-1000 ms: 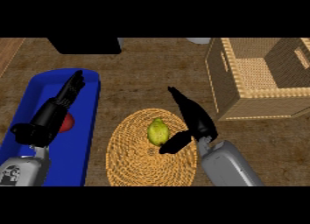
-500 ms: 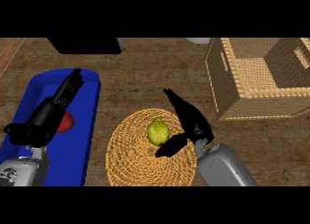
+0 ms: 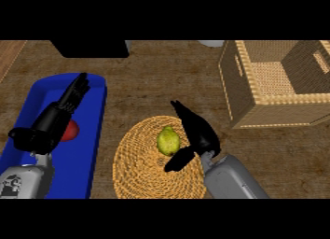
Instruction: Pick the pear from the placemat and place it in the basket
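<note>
Pear (image 3: 168, 141) lay on the woven placemat (image 3: 137, 163), not yet grasped. Right hand (image 3: 195, 133) stood just beside it, released, fingers straight, thumb spread below the fruit. Left hand (image 3: 58, 116) rested open over the blue tray (image 3: 95, 121). Risked nudging the rounded pear away across the mat during closing. Basket (image 3: 278, 98) waited well apart.

Small red round object (image 3: 72, 131) on the long blue tray (image 3: 92, 154) half hidden behind the left hand (image 3: 47, 126), square woven wicker basket (image 3: 285, 100) cut off at right edge
</note>
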`<move>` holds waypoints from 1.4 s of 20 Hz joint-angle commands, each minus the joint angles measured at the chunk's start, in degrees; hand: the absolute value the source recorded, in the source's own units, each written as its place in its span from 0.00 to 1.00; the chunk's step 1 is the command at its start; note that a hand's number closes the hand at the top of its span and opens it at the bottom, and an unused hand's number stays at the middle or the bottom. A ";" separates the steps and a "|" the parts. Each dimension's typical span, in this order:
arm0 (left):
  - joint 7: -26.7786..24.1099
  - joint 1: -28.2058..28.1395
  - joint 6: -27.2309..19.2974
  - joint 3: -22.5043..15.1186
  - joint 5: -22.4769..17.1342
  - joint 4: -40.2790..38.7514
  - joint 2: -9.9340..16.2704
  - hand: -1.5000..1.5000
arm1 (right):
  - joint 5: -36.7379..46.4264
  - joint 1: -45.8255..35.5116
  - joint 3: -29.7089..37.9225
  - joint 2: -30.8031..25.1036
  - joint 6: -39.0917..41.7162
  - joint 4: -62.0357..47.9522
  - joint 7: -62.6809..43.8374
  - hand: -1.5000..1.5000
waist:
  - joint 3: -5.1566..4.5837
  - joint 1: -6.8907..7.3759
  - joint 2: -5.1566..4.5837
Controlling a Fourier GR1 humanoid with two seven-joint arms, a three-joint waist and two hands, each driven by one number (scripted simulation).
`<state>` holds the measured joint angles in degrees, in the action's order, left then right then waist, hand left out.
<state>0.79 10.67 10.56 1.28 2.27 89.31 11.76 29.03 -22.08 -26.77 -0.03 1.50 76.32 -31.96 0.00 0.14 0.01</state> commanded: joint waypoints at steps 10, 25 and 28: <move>3.71 -5.01 1.30 -1.63 1.31 8.47 -2.20 0.50 | -3.28 -3.31 -5.76 0.03 -5.82 -11.77 0.80 0.00 | 0.02 0.45 0.05; 2.82 -0.99 3.17 2.14 0.73 4.52 -1.27 0.50 | -12.55 -11.19 -7.45 0.03 -1.98 -23.43 7.25 1.00 | 0.01 0.33 -0.01; 3.92 3.42 -0.93 -0.10 4.36 1.74 -4.25 0.50 | -12.51 -8.86 -13.16 0.01 -4.70 -20.20 4.51 1.00 | 0.01 0.08 -0.01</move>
<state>2.85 12.14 12.25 2.92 4.41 90.86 9.76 16.64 -32.89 -37.02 -0.54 -4.06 54.25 -26.21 -0.11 0.42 0.22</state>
